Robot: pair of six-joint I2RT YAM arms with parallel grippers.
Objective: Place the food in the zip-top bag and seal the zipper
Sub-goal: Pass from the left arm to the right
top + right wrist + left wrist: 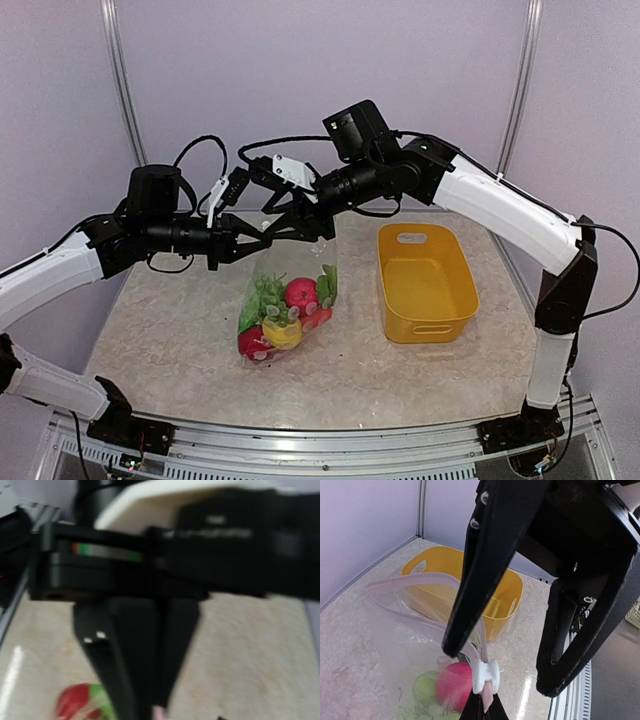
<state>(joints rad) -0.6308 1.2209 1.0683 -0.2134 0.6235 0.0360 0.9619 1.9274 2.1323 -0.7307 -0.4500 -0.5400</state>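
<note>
The clear zip-top bag (pixel 290 290) hangs from my left gripper over the table, with the food (pixel 283 312) inside: red, yellow and green pieces. In the left wrist view the zipper strip (pixel 410 584) loops open, and its white slider (pixel 485 675) sits at the near end. A red round piece (pixel 454 686) and a green one (pixel 425 687) show through the plastic. My right gripper (pixel 501 669) is part open, its jaws either side of the slider; it also shows in the top view (pixel 265 240). My left gripper (pixel 156 711) is shut on the bag's edge just below the slider (pixel 285 228).
A yellow plastic basket (pixel 425 322) with handle slots stands right of the bag, nothing visible in it; it also shows in the left wrist view (pixel 506 605). The two arms meet above the bag. Walls close the back and the sides.
</note>
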